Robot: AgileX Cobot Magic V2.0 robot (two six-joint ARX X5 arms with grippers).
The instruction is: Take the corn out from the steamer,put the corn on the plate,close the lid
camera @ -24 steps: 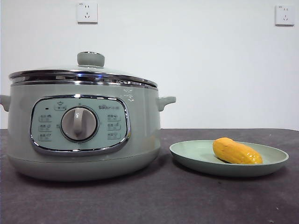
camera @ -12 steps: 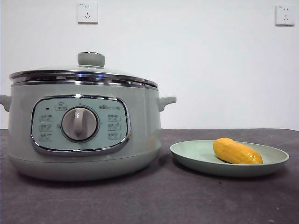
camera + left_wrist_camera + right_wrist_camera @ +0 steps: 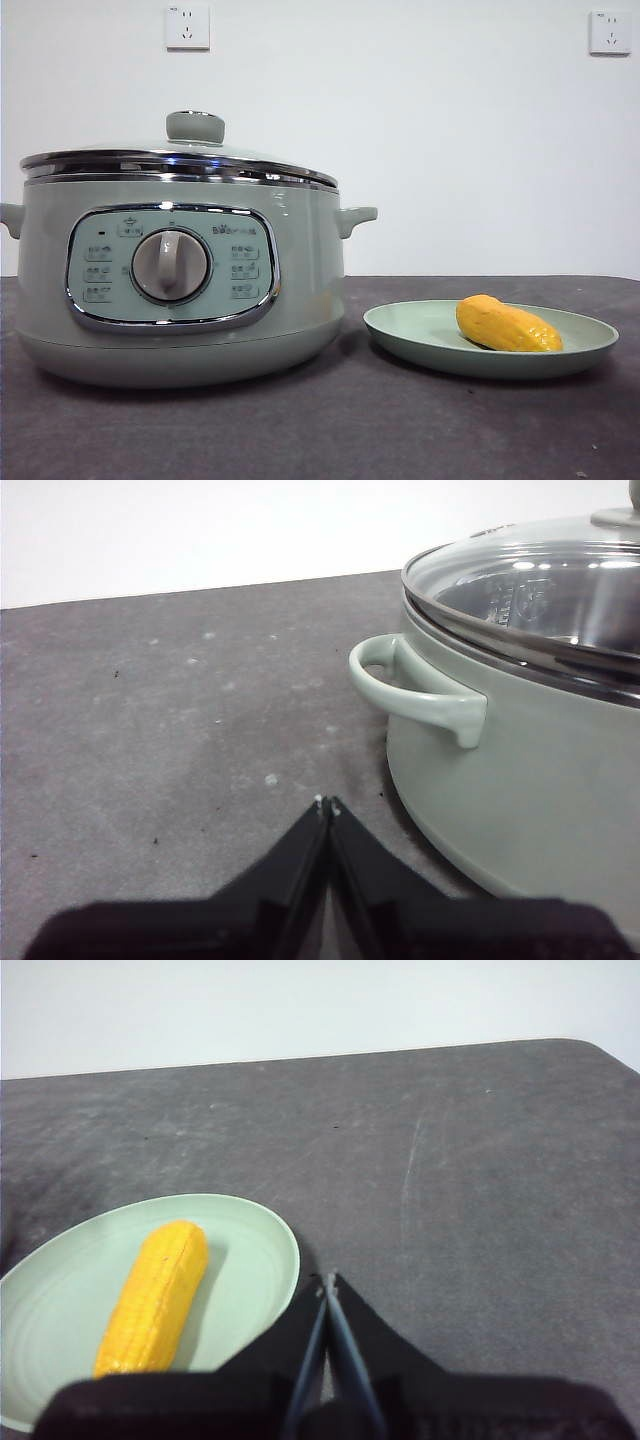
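Note:
The sage-green steamer (image 3: 180, 290) stands at the left with the glass lid (image 3: 180, 155) seated on its rim. The corn (image 3: 507, 325) lies on the pale green plate (image 3: 420, 335) at the right. In the left wrist view my left gripper (image 3: 327, 803) is shut and empty, low beside the steamer (image 3: 520, 780) and its side handle (image 3: 415, 685), under the lid (image 3: 540, 590). In the right wrist view my right gripper (image 3: 327, 1280) is shut and empty just beside the plate (image 3: 250, 1260), with the corn (image 3: 155, 1295) lying a short way off. Neither arm shows in the front view.
Dark grey table (image 3: 320, 430) runs under everything, with bare surface in front of the pot and plate. A white wall with two sockets (image 3: 187, 27) stands behind. The table's far corner (image 3: 585, 1050) shows in the right wrist view.

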